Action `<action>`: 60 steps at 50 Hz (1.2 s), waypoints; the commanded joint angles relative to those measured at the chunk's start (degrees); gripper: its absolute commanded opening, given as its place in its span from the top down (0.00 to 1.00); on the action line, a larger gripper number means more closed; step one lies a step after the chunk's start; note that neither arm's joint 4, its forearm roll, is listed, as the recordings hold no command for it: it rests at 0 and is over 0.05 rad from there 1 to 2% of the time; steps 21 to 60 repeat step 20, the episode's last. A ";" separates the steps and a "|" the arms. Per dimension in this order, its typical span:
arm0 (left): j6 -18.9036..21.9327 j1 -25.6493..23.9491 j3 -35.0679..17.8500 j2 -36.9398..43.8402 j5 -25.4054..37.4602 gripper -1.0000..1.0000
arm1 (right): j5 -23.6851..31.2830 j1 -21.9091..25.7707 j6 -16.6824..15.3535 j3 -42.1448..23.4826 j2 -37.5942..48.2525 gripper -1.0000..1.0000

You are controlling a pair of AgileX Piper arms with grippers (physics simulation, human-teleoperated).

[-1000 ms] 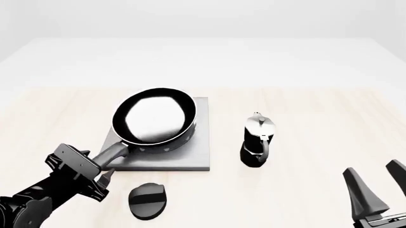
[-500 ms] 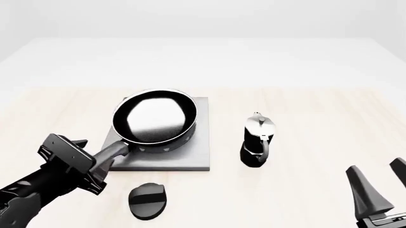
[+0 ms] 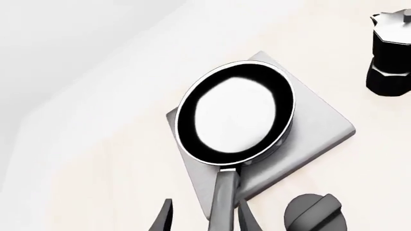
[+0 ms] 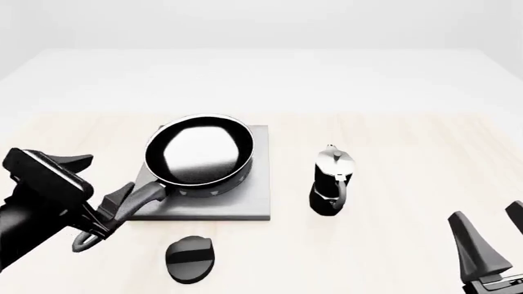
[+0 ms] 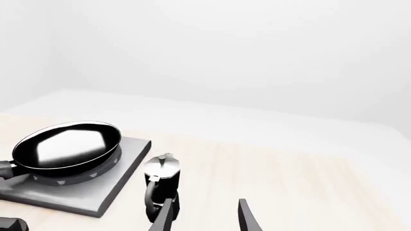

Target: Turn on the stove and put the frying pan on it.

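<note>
The frying pan [image 4: 200, 153] sits flat on the grey stove [image 4: 245, 205], and its long handle [image 4: 143, 197] runs off the slab's front left corner. My left gripper [image 4: 105, 177] is open. Its fingers straddle the handle without touching it, as the left wrist view shows around the handle [image 3: 222, 202] below the frying pan [image 3: 234, 113] and stove [image 3: 321, 130]. The round black knob [image 4: 190, 258] lies on the table in front of the slab, ridge nearly sideways. Low at the front right, my right gripper [image 4: 486, 213] is open and holds nothing.
A black-and-silver moka pot [image 4: 331, 180] stands upright just right of the stove, between the slab and my right arm. It also shows beyond my right gripper [image 5: 205, 207] as the moka pot [image 5: 160, 178]. Pale wooden table [image 4: 392, 141] stretches behind and to the right.
The left gripper has let go of the pan handle, opened, and drawn back to the left and upward. The pan still lies flat on the stove. The right arm has hardly moved.
</note>
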 commanded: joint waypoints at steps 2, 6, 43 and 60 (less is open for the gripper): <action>-2.43 -0.81 -3.62 -7.33 7.16 0.00 | 0.20 0.39 -0.09 -0.40 0.01 0.00; -3.64 -0.70 -4.05 -9.60 9.04 0.00 | 0.21 0.59 -0.04 -0.49 0.02 0.00; -10.43 0.95 -5.58 -19.55 15.29 0.00 | 0.47 0.64 0.00 -1.38 0.01 0.00; -10.43 0.95 -5.58 -19.55 15.29 0.00 | 0.47 0.64 0.00 -1.38 0.01 0.00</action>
